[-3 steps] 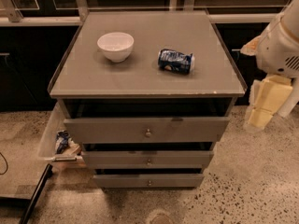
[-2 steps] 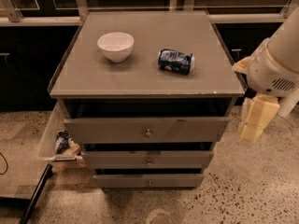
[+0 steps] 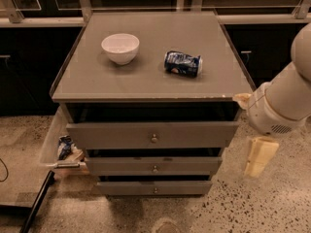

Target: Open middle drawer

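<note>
The grey cabinet has three drawers stacked at its front. The middle drawer is a wide, low grey front with a small round metal knob at its centre. It sits below the taller top drawer and above the slim bottom drawer. My gripper is cream-coloured and hangs below my white arm, off the cabinet's right side at about the height of the cabinet top. It touches nothing.
A white bowl and a crushed blue can lie on the cabinet top. A clear plastic bin with litter stands on the floor at the cabinet's left. Dark cabinets line the back wall. The floor is speckled.
My arm and gripper have moved left and down, closer to the cabinet's right side. The drawers, bowl and can have not moved.
</note>
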Controlling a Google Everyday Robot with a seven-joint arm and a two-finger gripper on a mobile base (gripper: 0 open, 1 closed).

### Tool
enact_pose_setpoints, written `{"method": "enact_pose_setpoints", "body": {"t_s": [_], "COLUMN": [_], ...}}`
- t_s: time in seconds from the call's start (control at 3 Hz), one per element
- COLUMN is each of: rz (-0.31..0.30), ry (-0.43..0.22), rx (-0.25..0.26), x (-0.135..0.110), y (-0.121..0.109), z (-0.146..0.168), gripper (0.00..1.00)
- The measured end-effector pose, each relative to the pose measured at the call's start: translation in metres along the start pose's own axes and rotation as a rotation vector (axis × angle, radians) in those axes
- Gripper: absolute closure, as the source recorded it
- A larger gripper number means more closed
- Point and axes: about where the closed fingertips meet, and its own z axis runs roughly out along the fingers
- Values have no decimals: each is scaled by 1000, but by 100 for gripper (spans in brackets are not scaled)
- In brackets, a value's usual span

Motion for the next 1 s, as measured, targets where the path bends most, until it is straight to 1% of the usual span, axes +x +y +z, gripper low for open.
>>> {"method": "enact_pose_setpoints", "body": {"t_s": [0.33,0.67,1.0], "rz": [-38,-37,-20], "ry": [-14,-13,-27], "rx": [-14,-16,-77], "x": [5,5,9], "y": [19,20,31], "z": [33,34,76], "gripper": [0,0,0]}}
